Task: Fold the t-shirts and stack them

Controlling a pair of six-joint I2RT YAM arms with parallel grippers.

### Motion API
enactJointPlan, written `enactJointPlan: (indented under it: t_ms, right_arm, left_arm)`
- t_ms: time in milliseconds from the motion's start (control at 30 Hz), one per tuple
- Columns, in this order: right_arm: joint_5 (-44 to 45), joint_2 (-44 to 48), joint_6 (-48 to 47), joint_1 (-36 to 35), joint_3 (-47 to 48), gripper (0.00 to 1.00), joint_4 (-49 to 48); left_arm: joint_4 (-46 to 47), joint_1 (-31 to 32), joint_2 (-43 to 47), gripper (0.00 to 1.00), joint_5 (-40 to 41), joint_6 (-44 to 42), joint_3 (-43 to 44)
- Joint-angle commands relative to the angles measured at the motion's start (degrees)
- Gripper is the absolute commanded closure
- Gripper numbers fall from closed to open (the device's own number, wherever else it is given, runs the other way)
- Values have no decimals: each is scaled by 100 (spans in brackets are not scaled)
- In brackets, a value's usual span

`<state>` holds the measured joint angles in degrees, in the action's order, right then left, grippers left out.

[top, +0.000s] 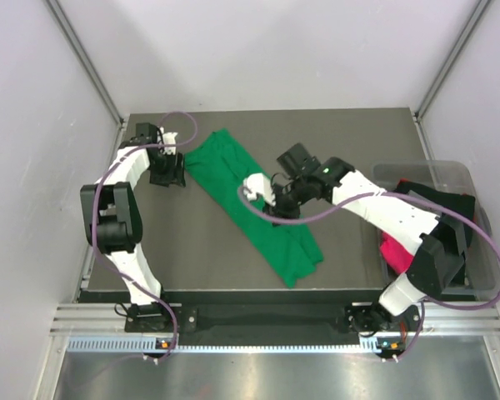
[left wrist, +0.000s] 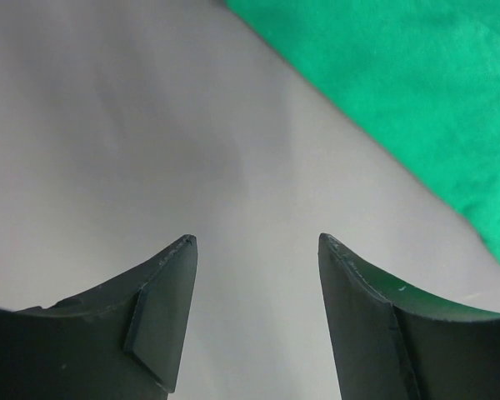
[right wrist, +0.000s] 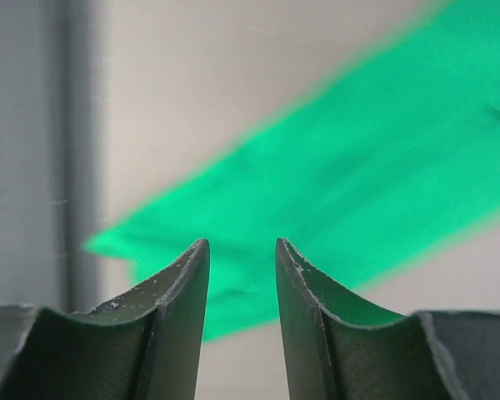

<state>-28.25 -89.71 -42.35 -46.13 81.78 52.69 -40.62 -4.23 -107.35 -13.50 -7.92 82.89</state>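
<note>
Green t-shirt (top: 225,167): lies as a long narrow strip, diagonal across the table (top: 192,250).
Handling: judged light, limp, apt to sag and unfold; best pinched at end corners.
Left gripper (left wrist: 257,242): jaws apart, empty, just beside the far end.
Right gripper (right wrist: 242,243): jaws parted narrowly, empty, above the strip's middle.

The dark table (top: 202,250) carried one green shirt (top: 225,171), folded into a long strip running from 11 o'clock toward 5 o'clock. A clear bin (top: 417,169) stood at its 3 o'clock edge.
</note>
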Motion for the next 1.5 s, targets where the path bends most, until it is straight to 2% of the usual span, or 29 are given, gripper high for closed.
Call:
enactJointPlan:
  t_ms: [0, 167, 300, 367, 433, 567, 700, 733, 767, 1033, 1133, 1233, 1300, 1333, 1367, 1400, 1467]
  right_arm:
    - [56, 86, 218, 455, -197, 62, -1022]
    - [82, -90, 437, 833, -416, 62, -1681]
    - [679, -344, 727, 1027, -759, 62, -2673]
    - [821, -590, 711, 1202, -690, 62, -2746]
    - [839, -1029, 667, 1422, -620, 63, -2755]
    - [953, -1522, 500, 1765, -540, 63, -2773]
    - [1006, -1918, 412, 2055, -409, 62, -2387]
    - [953, -1936, 412, 2142, -426, 62, -2334]
    - [927, -1927, 394, 2169, -530, 62, -2290]
    - [426, -1286, 666, 2152, -1383, 61, -2271]
    - [355, -1101, 754, 2056, -1489, 60, -2412]
    - [294, -1083, 798, 2003, -1420, 60, -2588]
    - [285, -1250, 842, 1976, -1305, 60, -2562]
    - [276, -1320, 851, 1967, -1166, 60, -2518]
    - [233, -1434, 877, 1967, -1121, 60, -2439]
    - [93, -1470, 886, 1967, -1103, 60, -2404]
    - [-40, -1470, 886, 1950, -1129, 60, -2360]
  left_arm:
    - [-33, -8, -356, 35, -267, 195, 603]
    - [247, -60, -970, 35, -583, 361, 948]
    - [292, -69, -1542, 35, -856, 695, 1447]
    - [248, -69, -1850, 35, -926, 784, 1685]
    - [256, -69, -2104, 37, -962, 784, 1844]
    - [379, -78, -2500, 48, -997, 994, 2396]
    - [423, -69, -2905, 75, -1111, 1109, 2898]
    - [432, -78, -3054, 96, -1129, 1152, 3004]
    - [441, -69, -3116, 100, -1120, 1179, 3196]
    - [1082, 27, -3608, 100, -664, 1258, 4232]
    - [1126, 97, -3977, 100, -339, 1293, 5005]
    - [1502, 203, -4092, 100, 65, 1180, 5281]
    - [1741, 256, -4014, 90, 486, 995, 5264]
    - [1803, 273, -3978, 79, 654, 986, 5272]
    - [1786, 282, -3943, 54, 777, 1012, 5281]
    - [1734, 282, -3821, 45, 874, 1021, 5264]
    - [1541, 274, -3584, 40, 1138, 1012, 4975]
